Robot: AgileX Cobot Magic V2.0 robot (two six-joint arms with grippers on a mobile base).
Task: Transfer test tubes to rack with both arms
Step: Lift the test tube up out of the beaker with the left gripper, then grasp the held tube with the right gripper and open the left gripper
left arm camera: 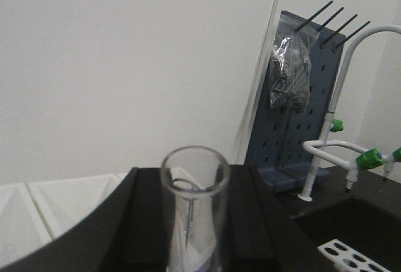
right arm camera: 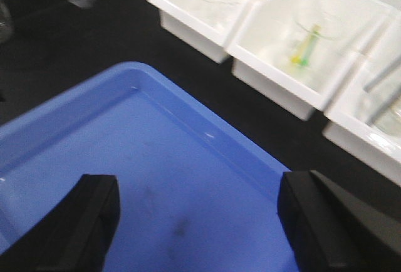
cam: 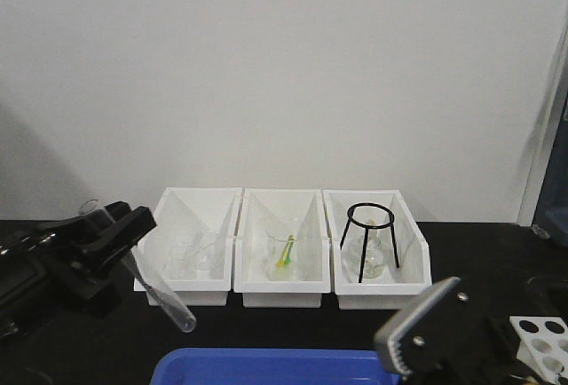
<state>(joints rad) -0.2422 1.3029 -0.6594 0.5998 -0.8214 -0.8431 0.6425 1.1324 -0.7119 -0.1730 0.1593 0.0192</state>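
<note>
Progress is judged early: the visible holes of the rack (cam: 541, 336), at the right edge of the desk (cam: 293, 325), appear empty. One tube (cam: 167, 294) is clamped in the left tool (cam: 131, 236) and held tilted above the desk, mouth up, well apart from the rack. The right tool (right arm camera: 197, 215) is held low over a blue tray (right arm camera: 156, 115), jaws apart and empty, so handover and seating are judged yet to be done.

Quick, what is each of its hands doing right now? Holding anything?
Left gripper: closed, holding a test tube.
Right gripper: open, empty, fingers wide apart over the blue tray.
</note>
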